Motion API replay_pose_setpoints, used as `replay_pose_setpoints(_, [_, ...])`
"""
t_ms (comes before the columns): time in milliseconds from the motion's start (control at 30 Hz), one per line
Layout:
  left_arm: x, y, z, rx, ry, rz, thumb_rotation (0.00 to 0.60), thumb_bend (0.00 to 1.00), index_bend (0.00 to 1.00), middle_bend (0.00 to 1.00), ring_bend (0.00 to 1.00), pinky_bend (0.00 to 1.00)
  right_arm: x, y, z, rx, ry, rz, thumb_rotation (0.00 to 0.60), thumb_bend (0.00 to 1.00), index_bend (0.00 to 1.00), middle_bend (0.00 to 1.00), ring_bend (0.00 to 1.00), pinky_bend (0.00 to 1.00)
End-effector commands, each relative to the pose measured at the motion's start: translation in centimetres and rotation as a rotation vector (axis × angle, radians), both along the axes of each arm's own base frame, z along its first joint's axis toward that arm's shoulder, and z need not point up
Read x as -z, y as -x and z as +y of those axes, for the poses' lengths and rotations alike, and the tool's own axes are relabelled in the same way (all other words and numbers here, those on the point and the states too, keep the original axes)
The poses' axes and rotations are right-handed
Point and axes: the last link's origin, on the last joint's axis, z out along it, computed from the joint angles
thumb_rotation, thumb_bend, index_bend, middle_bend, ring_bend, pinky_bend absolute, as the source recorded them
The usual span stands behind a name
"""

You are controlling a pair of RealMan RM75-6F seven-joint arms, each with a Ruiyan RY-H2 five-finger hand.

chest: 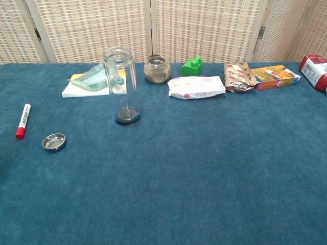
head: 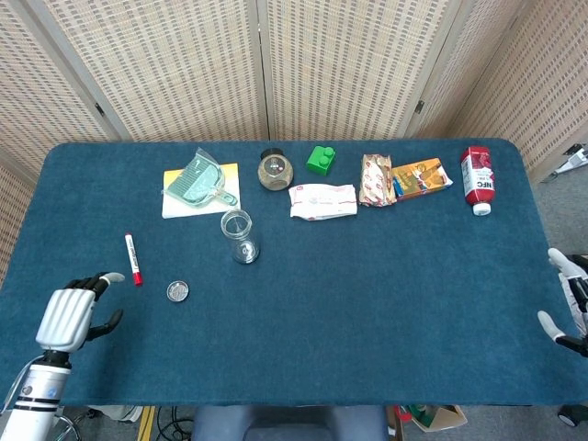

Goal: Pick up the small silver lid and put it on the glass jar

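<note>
The small silver lid (head: 178, 291) (chest: 54, 142) lies flat on the blue table (head: 367, 294), hollow side up, left of centre. A tall clear glass jar (head: 239, 235) (chest: 121, 84) stands upright and uncovered, up and to the right of the lid. At the table's front left edge my left hand (head: 72, 314) hovers with fingers apart and nothing in it, a short way left of the lid. My right hand (head: 570, 308) shows partly at the right frame edge, fingers spread and empty. Neither hand appears in the chest view.
A red marker (head: 132, 257) lies left of the lid. Along the back stand a green dustpan (head: 196, 181) on a yellow pad, a round jar (head: 274, 171), a green block (head: 321, 159), a white packet (head: 322, 199), snack packs (head: 377, 179) and a red carton (head: 477, 178).
</note>
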Motion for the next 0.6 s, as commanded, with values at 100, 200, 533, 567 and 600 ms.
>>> replay_pose_setpoints(100, [1.9, 0.3, 2.2, 0.036, 0.088, 0.032, 0.6, 0.34, 0.39, 0.58, 0.6, 0.59, 0.1, -0.1, -0.1, 0.002, -0.003, 0.002, 0.6, 0.3, 0.02, 0.19, 0.08, 0.23])
replay_pose_setpoints(200, [2.8, 0.5, 3.3, 0.038, 0.115, 0.038, 0.6, 0.34, 0.39, 0.66, 0.67, 0.7, 0.1, -0.1, -0.1, 0.002, -0.004, 0.003, 0.6, 0.3, 0.02, 0.19, 0.08, 0.23])
replay_pose_setpoints(533, [6.4, -0.1, 5.7, 0.08, 0.202, 0.08, 0.6, 0.34, 0.39, 0.87, 0.85, 0.97, 0.3, -0.1, -0.3, 0.011, -0.012, 0.007, 0.6, 0.31, 0.02, 0.19, 0.08, 0.23])
replay_pose_setpoints(567, [6.9, -0.3, 6.0, 0.085, 0.212, 0.088, 0.6, 0.34, 0.4, 0.88, 0.86, 0.98, 0.3, -0.1, -0.3, 0.011, -0.012, 0.007, 0.6, 0.31, 0.02, 0.19, 0.08, 0.23])
replay_pose_setpoints(600, [7.3, -0.4, 6.2, 0.09, 0.219, 0.094, 0.6, 0.34, 0.4, 0.89, 0.87, 0.98, 0.3, -0.1, -0.3, 0.012, -0.012, 0.007, 0.6, 0.3, 0.02, 0.19, 0.08, 0.23])
